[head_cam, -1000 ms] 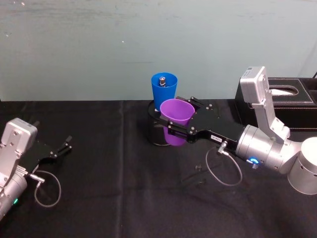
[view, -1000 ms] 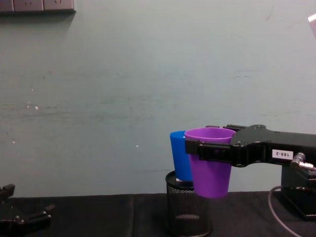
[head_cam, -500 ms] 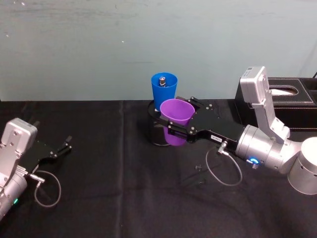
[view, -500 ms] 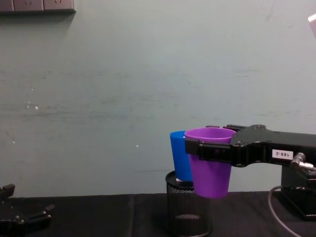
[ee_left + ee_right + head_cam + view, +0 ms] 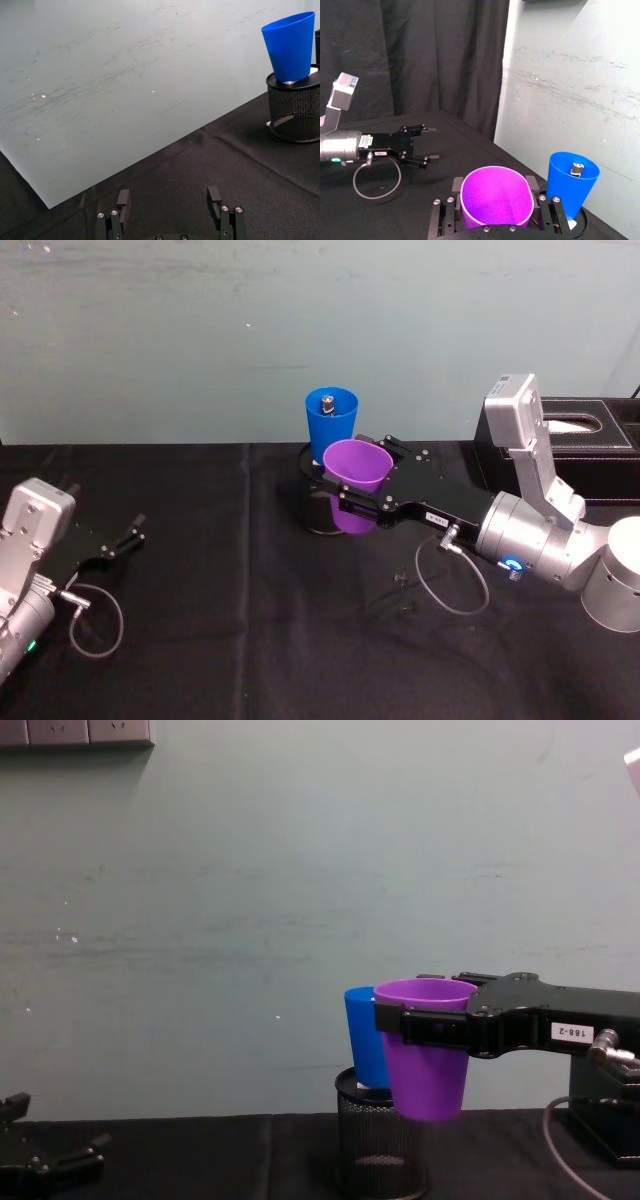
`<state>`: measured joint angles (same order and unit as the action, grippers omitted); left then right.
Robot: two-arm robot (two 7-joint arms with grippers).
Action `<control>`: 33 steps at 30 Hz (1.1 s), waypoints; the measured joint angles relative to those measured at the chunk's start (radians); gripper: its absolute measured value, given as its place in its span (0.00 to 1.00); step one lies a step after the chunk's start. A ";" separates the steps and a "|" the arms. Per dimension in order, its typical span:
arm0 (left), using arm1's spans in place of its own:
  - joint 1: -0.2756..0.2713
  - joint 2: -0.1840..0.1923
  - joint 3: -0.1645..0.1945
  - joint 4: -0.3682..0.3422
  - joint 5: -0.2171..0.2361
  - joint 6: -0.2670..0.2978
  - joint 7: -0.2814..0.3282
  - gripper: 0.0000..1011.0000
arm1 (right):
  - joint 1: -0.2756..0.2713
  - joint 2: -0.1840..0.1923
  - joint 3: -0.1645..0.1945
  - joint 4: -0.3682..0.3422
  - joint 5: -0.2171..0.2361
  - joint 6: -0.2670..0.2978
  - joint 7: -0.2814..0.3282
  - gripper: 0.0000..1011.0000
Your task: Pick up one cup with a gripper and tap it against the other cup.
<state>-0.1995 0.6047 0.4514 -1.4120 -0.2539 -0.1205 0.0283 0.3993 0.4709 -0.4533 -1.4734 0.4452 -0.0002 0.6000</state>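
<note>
My right gripper (image 5: 353,473) is shut on the purple cup (image 5: 356,483), holding it upright off the table by its upper part. The wrist view shows its fingers (image 5: 545,212) pressed to both sides of the purple cup (image 5: 493,197). The blue cup (image 5: 328,424) stands upright on the black mesh holder (image 5: 316,512), just behind and left of the purple one. From the chest, the purple cup (image 5: 425,1060) overlaps the blue cup (image 5: 362,1040); I cannot tell whether they touch. A small metal piece sits inside the blue cup (image 5: 570,182). My left gripper (image 5: 128,540) rests open, far left.
A black tissue box (image 5: 585,448) stands at the back right, behind my right arm. A plugged-in cable hangs in a loop by each wrist. The pale wall runs close behind the mesh holder (image 5: 380,1145).
</note>
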 joint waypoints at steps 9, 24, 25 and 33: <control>0.000 0.000 0.000 0.000 0.000 0.000 0.000 0.99 | 0.000 0.000 0.000 0.000 0.000 0.000 0.000 0.74; 0.000 0.000 0.000 0.000 0.000 0.000 0.000 0.99 | 0.000 0.000 0.000 0.000 0.000 0.000 0.000 0.74; 0.000 0.000 0.000 0.000 0.000 0.000 0.000 0.99 | 0.000 0.000 0.000 0.000 0.000 0.000 0.000 0.74; 0.000 0.000 0.000 0.000 0.000 0.000 0.000 0.99 | -0.001 -0.005 -0.003 0.007 0.000 0.012 -0.035 0.74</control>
<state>-0.1995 0.6047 0.4514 -1.4120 -0.2539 -0.1206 0.0283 0.3986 0.4661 -0.4563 -1.4669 0.4452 0.0122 0.5655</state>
